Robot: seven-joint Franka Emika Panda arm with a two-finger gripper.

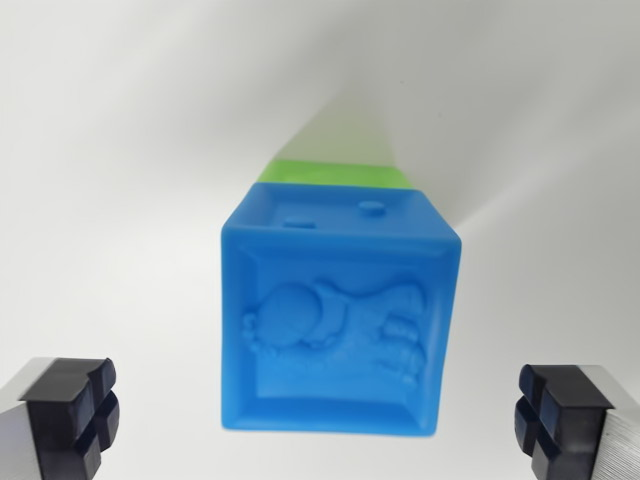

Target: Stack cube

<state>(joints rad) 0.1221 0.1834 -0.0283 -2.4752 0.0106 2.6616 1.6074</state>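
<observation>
Two soft rubbery cubes sit stacked on the plain white table [120, 150]: blue embossed-face cube [340, 320] on top, centre frame, w/ green cube [335, 172] under it, only an edge showing. Hand [320, 415] open, black padded fingers [72, 410] wide apart at both lower corners, touching neither.

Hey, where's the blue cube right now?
In the wrist view's center, the blue cube sits on top of a green cube, between the open tool's two fingers, untouched.

Legible text, labels, brands, numbers: none. Blue cube [335, 325]: top face bears a raised relief figure only, no lettering; small raised marks on its far side, unreadable.
</observation>
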